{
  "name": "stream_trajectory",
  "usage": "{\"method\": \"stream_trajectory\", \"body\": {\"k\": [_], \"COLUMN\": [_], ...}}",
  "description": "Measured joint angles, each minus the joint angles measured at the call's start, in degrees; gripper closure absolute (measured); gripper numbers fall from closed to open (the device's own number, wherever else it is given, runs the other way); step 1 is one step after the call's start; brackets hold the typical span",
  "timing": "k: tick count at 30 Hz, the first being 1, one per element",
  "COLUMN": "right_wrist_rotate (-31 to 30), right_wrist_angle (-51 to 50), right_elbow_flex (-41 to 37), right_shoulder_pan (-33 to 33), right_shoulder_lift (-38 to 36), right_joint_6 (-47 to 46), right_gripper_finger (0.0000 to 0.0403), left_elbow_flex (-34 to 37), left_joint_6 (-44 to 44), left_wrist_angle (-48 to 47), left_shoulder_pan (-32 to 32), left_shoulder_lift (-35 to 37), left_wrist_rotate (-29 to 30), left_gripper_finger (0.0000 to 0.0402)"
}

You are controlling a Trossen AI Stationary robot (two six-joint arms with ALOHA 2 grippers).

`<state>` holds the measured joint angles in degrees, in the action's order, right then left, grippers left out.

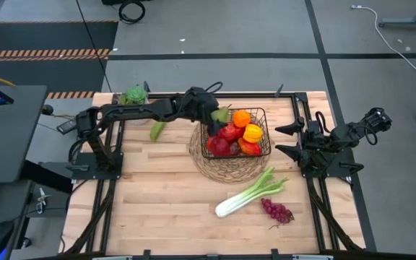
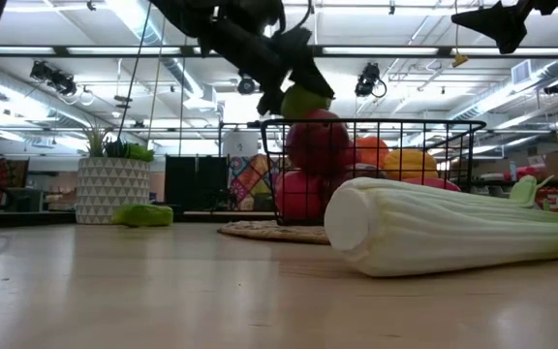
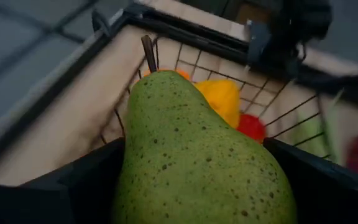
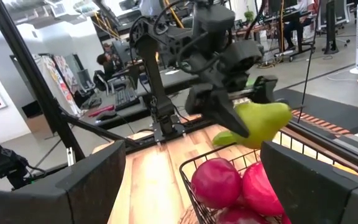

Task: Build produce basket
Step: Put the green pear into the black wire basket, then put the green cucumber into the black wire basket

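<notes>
My left gripper (image 1: 215, 112) is shut on a green speckled pear (image 3: 197, 149), high over the left rim of the black wire basket (image 1: 266, 115). The basket stands on a round woven mat (image 1: 226, 167) and holds red apples (image 1: 222, 141), an orange (image 1: 241, 118) and a yellow pepper (image 1: 253, 133). A long green vegetable (image 1: 157, 130) lies on the table to the left. The celery (image 1: 251, 191) and purple grapes (image 1: 276, 211) lie nearer the front edge. My right gripper (image 1: 280, 139) waits open to the right of the basket. My left gripper pinches the pear's wide body (image 3: 166, 180) between its two fingers (image 3: 86, 180), one on each side. The fingers come from the table's left, slanting down. The pear is lifted clear above the basket rim, lying along the fingers with its stem end (image 3: 148, 50) pointing away from the wrist.
A potted green plant in a white pot (image 1: 134, 95) stands at the far edge, behind the left arm. Bare wood shows in the front left half of the table (image 1: 150, 202). Black frame rails (image 1: 302, 115) run along the table's sides.
</notes>
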<state>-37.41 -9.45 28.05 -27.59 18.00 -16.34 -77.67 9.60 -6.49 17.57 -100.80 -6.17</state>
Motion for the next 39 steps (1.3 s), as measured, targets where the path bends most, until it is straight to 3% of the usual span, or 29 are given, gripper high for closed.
{"method": "stream_trajectory", "body": {"k": [4,8,23,30,39], "right_wrist_rotate": [0.00,0.00,0.00,0.00,0.04], "right_wrist_angle": [-0.01,-0.02,-0.04,-0.04,0.87], "right_elbow_flex": [0.00,0.00,0.00,0.00,0.00], "right_shoulder_pan": [-0.01,-0.02,-0.02,0.00,-0.01], "right_shoulder_lift": [0.00,0.00,-0.02,0.00,0.00], "right_joint_6": [0.00,0.00,0.00,0.00,0.00], "right_gripper_finger": [0.0027,0.0027,0.0027,0.0027,0.0027], "left_elbow_flex": [0.00,0.00,0.00,0.00,0.09], "left_joint_6": [-11.91,-17.86,-14.88,-15.23,-15.45], "left_wrist_angle": [0.11,0.25,-0.90,-3.76,-5.49], "left_shoulder_pan": [0.06,-0.16,-0.18,-0.18,-0.17], "left_shoulder_lift": [-0.41,-0.41,-0.54,-1.25,-3.19], "left_wrist_rotate": [2.02,2.58,2.51,2.53,5.16], "left_gripper_finger": [0.0035,0.0035,0.0034,0.0006,0.0002]}}
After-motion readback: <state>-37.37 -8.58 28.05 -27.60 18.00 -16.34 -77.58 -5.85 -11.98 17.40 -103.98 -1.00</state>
